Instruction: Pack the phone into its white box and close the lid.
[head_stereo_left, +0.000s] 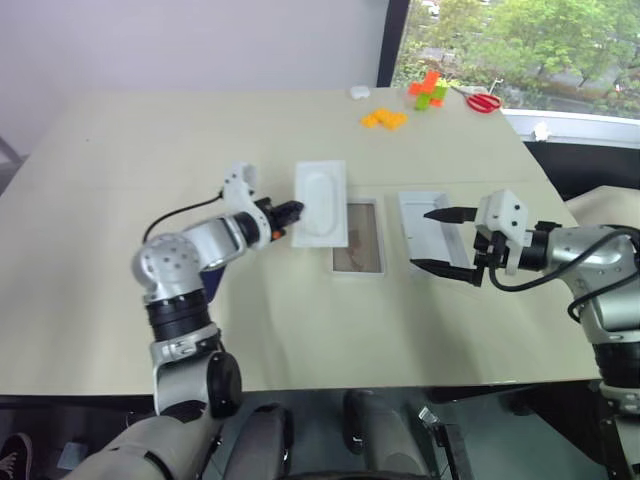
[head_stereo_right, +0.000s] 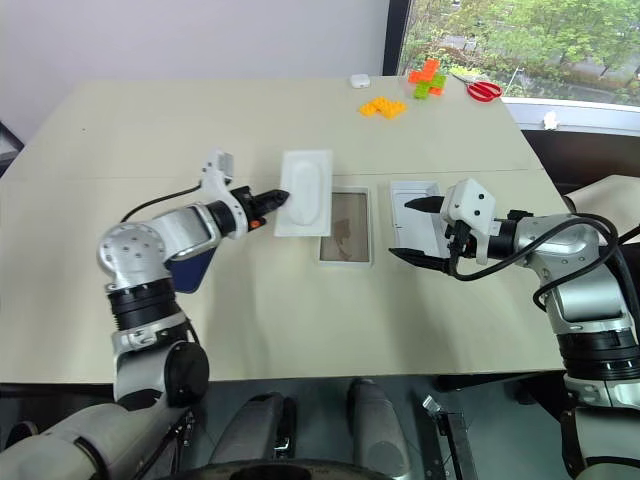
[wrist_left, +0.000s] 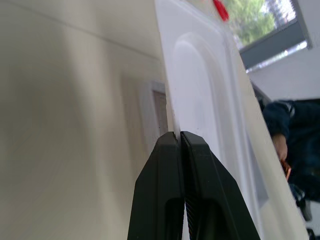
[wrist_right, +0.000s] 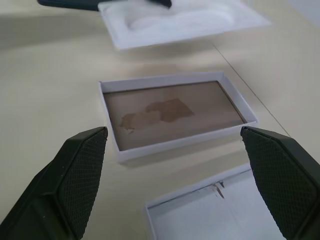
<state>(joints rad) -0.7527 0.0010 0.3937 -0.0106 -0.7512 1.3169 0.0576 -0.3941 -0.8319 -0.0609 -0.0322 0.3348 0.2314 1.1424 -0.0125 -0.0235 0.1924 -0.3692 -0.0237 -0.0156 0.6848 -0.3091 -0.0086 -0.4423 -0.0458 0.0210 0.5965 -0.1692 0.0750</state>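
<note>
While the left gripper (head_stereo_left: 297, 211) is pinching the white moulded insert with an oval hollow (head_stereo_left: 322, 203) at frame centre, the shallow white box with a brownish floor (head_stereo_left: 359, 237) is lying open on the beige tabletop (head_stereo_left: 120, 170), with the right gripper (head_stereo_left: 437, 240) hovering, jaws wide, over the upturned white rectangular lid (head_stereo_left: 425, 227).

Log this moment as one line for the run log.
left gripper: shut on white insert, lifted | right gripper: open above lid | white box: empty

White box (wrist_right: 177, 117): brownish floor, darker blotches. Insert (head_stereo_left: 322, 203) white. Pincer fingers (wrist_right: 80, 170) black.
</note>
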